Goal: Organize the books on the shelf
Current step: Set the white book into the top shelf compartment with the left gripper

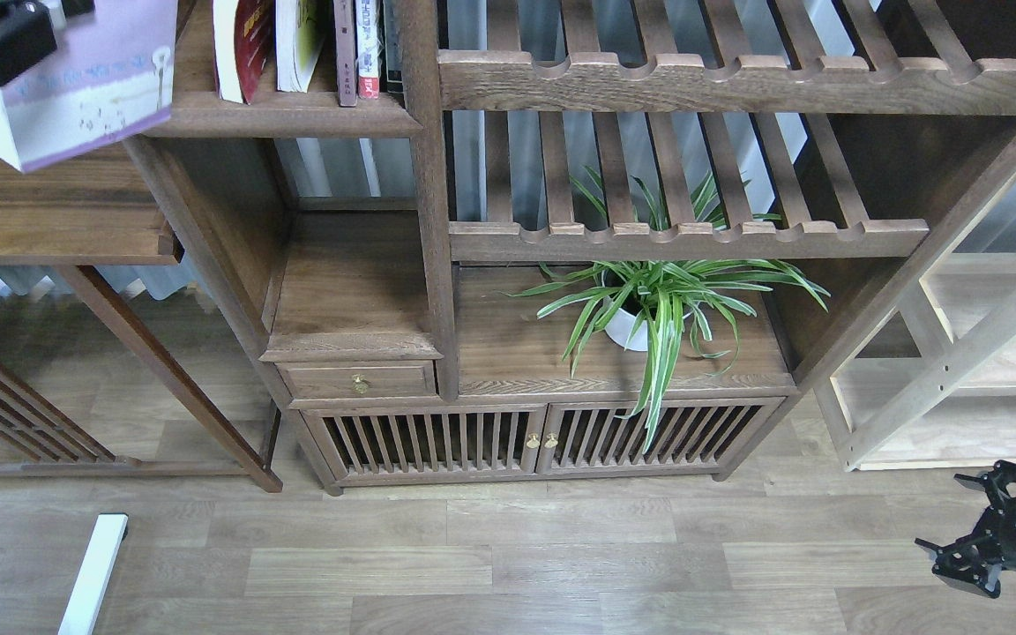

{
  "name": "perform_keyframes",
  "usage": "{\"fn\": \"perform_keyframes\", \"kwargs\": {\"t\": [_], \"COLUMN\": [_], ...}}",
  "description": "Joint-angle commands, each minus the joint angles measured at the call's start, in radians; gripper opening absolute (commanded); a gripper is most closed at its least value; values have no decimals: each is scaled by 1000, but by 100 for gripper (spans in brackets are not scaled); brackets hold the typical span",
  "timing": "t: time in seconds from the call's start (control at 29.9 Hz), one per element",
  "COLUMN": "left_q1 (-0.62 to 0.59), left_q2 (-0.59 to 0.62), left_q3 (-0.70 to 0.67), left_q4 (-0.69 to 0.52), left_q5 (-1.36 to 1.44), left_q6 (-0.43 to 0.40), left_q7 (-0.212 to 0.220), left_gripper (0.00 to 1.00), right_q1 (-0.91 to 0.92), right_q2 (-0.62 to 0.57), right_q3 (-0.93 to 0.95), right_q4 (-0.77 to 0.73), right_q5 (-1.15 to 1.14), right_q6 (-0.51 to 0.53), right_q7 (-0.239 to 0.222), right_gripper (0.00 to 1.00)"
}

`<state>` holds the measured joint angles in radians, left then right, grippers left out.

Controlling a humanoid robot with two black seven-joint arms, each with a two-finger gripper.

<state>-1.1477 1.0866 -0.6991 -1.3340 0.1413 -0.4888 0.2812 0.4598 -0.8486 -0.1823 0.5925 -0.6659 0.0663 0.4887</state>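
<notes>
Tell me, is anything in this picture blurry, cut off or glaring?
Head view: mostly sharp, evenly lit; the lavender book and left gripper are cropped at the top-left corner, the right gripper is small and dark at the lower right, and shelf uprights lean outward, suggesting wide-angle distortion.

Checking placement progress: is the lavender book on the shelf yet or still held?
Still held: the lavender book hangs tilted in the left claw, beside the shelf, not on it.
</notes>
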Motion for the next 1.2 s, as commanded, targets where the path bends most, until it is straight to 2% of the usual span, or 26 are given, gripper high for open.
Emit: {"fn": "perform_keyframes", "kwargs": {"t": [0.0, 0.4, 0.7, 0.94, 1.17], "left_q1": [-36, -144, -159, -184, -207], "left_q2": [-5, -7, -39, -151, -194], "left_q3": [3, 39, 44, 44, 46], "left_q4": [12, 88, 104, 153, 208], "left_q5": [1, 24, 93, 167, 176], "left_q6": [0, 0, 0, 0, 7], "left_q7": [18, 19, 9, 4, 3], "left_gripper": [0, 0, 0, 0, 0], "right_q1": [-1, 8, 11, 13, 14], "right_q2": [-12, -12, -3, -4, -6], "right_q3": [0, 3, 3, 4, 7], "right_q4": [6, 15, 15, 15, 16], "right_q5": [-1, -1, 0, 0, 0], "right_q6": [0, -2, -5, -5, -5], "right_q7": [0, 0, 0, 0, 0], "right_gripper": [100, 100, 100, 100, 100]}}
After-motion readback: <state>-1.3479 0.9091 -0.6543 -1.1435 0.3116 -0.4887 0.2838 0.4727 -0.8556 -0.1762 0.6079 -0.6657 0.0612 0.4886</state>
